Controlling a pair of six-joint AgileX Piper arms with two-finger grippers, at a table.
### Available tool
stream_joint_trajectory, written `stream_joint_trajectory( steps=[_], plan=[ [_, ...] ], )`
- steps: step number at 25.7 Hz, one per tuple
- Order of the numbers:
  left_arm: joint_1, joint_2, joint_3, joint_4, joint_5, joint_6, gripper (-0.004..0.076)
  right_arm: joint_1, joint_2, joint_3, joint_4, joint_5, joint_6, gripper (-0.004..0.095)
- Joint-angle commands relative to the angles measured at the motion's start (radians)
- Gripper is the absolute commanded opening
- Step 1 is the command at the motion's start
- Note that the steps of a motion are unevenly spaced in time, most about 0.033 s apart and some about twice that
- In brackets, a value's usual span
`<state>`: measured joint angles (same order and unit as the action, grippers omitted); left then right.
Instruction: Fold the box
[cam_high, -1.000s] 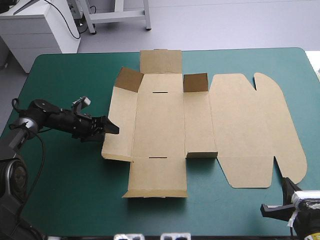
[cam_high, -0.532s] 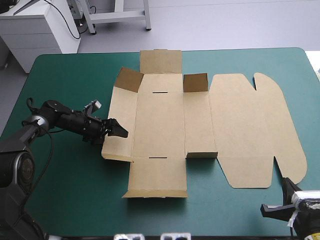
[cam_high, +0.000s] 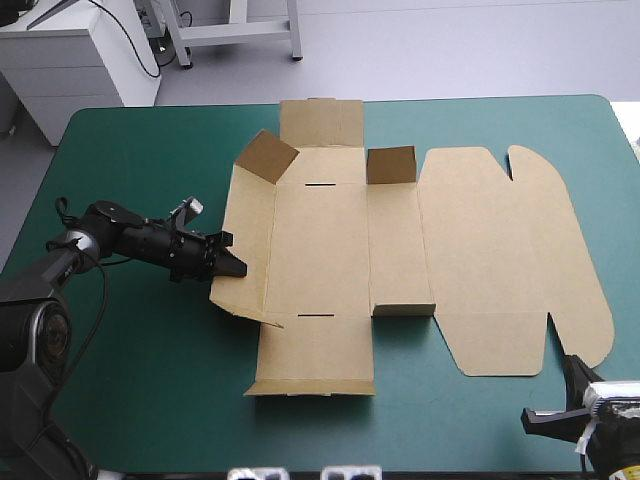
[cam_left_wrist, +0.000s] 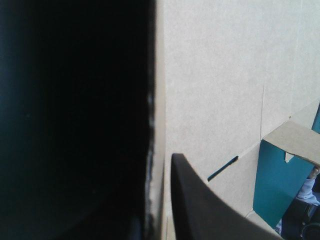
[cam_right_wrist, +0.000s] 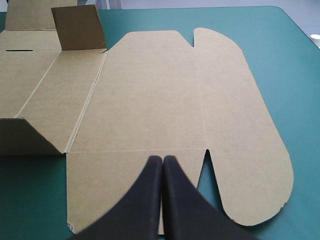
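box (cam_high: 320, 240): brown cardbd; matt, smooth

Bare teal-green cover (cam_high: 140, 380) L of box (cam_high: 320, 240); raised flaps (cam_high: 390, 165) block mid.

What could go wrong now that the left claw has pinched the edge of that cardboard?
1. The left gripper holds only the thin left edge of the box; the board might slip out or crease off its fold line.
2. The right gripper sits shut by the near right corner, apparently not pinning anything, so the whole sheet could slide if that edge is raised.
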<state>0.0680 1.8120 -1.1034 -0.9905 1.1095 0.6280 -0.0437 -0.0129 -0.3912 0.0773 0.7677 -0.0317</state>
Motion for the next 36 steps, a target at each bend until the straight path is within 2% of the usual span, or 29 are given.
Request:
stream_joint_trajectory(
  steps=[1, 6, 8, 14, 17, 21, 30, 36],
  plan=[
    [-0.006, -0.023, -0.021, -0.051, 0.070, -0.005, -0.0008, 0.001, -0.022, -0.030, -0.009, -0.073, 0.000, -0.0014],
    [-0.004, -0.006, -0.057, -0.024, 0.185, -0.028, -0.0008, 0.001, -0.022, -0.030, -0.009, -0.073, 0.000, -0.0014],
    [-0.004, -0.017, -0.121, 0.071, 0.185, -0.074, -0.0008, 0.001, -0.022, -0.030, -0.009, -0.073, 0.000, -0.0014],
    [-0.059, -0.070, -0.317, 0.483, 0.186, -0.153, -0.0008, 0.001, -0.022, -0.030, -0.009, -0.073, 0.000, -0.0014],
    [-0.153, -0.097, -0.386, 0.745, 0.184, -0.157, -0.0008, 0.001, -0.022, -0.030, -0.009, -0.073, 0.000, -0.0014],
    [-0.245, -0.100, -0.436, 0.924, 0.180, -0.153, -0.0008, 0.001, -0.022, -0.030, -0.009, -0.073, 0.000, -0.0014],
    [-0.413, -0.100, -0.596, 1.196, 0.177, 0.147, -0.0008, 0.001, -0.022, -0.030, -0.009, -0.073, 0.000, -0.0014],
    [-0.509, -0.100, -0.684, 1.313, 0.174, 0.183, -0.0008, 0.001, -0.022, -0.030, -0.009, -0.073, 0.000, -0.0014]
  ],
)
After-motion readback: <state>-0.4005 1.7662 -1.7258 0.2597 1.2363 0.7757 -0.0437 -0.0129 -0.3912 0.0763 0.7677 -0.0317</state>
